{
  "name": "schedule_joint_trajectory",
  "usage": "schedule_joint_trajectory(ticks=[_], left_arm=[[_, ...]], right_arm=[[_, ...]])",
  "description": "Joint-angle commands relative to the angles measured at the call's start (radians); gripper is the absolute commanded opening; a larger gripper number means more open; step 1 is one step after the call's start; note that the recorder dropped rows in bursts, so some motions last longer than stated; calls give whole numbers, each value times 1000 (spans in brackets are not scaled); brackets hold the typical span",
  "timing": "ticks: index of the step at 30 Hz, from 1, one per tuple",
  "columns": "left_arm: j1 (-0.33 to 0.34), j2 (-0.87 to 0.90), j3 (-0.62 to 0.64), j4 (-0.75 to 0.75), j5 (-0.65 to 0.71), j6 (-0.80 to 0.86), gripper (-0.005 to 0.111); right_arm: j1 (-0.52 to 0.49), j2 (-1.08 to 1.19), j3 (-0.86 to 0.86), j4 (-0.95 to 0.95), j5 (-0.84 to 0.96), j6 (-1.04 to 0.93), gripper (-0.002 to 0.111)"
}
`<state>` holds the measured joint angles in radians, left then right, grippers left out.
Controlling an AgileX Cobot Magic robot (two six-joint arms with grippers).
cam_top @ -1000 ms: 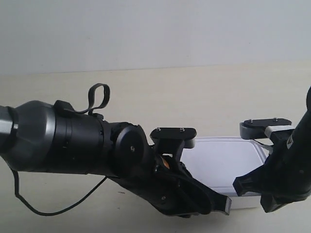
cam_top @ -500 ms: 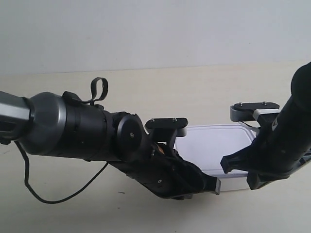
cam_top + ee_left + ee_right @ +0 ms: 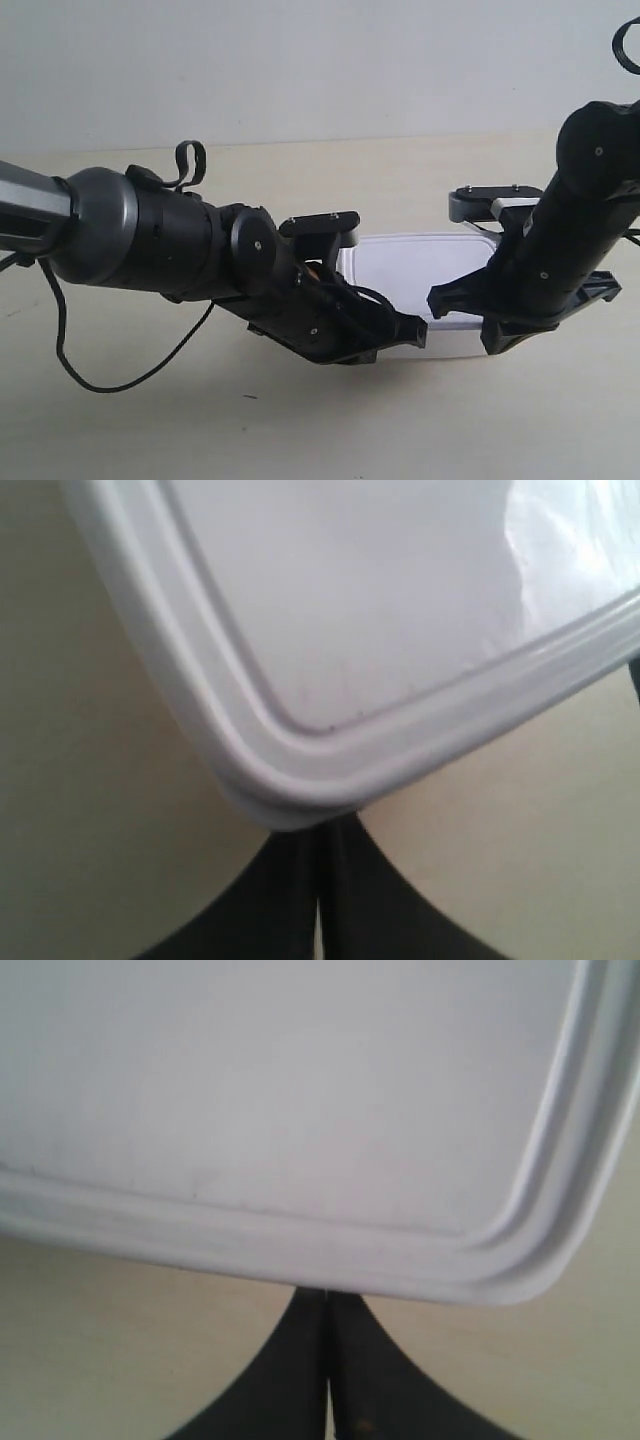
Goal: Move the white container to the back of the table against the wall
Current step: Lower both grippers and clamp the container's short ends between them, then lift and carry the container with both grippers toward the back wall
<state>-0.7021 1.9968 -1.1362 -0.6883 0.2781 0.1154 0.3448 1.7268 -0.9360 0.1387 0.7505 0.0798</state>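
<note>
Your left claw [image 3: 320, 845] and right claw [image 3: 327, 1310] are both clenched and empty, tips against the white container [image 3: 420, 270] near long edge. It sits mid-desk [image 3: 300, 180], long axis parallel to the wall [image 3: 300, 70], which lies straight beyond, well apart.

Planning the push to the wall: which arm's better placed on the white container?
Right, probably. The right claw, shut, meets the white container on its straight rim, so it pushes squarely. The left claw, also shut, sits at a corner and may spin it.
</note>
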Motion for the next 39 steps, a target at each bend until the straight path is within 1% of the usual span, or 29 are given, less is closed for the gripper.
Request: schedule_joint_trajectory(ticks=[1, 8, 14, 18, 23, 27, 28, 31, 35, 39], left_arm=[[20, 3, -33, 3, -12, 14, 0], [53, 13, -84, 5, -20, 44, 0], [82, 64, -156, 5, 41, 44, 0], [84, 75, -178, 5, 32, 48, 0], [84, 88, -196, 5, -15, 67, 0], [92, 142, -280, 5, 27, 76, 0], [99, 161, -312, 8, 46, 76, 0], [133, 181, -354, 8, 56, 73, 0], [160, 194, -380, 4, 51, 73, 0], [175, 221, -399, 0, 62, 72, 0]], right_arm=[[3, 35, -42, -6, 0, 0, 0], [3, 88, -115, -6, -2, 0, 0], [3, 149, -186, -18, 2, 0, 0], [3, 196, -235, -70, 11, 35, 0], [3, 261, -331, -119, 25, 55, 0], [3, 312, -433, -119, 66, 55, 0], [3, 322, -456, -119, 69, 55, 0], [3, 349, -493, -119, 73, 59, 0], [3, 384, -533, -119, 62, 62, 0], [3, 390, -537, -122, 18, 88, 0]])
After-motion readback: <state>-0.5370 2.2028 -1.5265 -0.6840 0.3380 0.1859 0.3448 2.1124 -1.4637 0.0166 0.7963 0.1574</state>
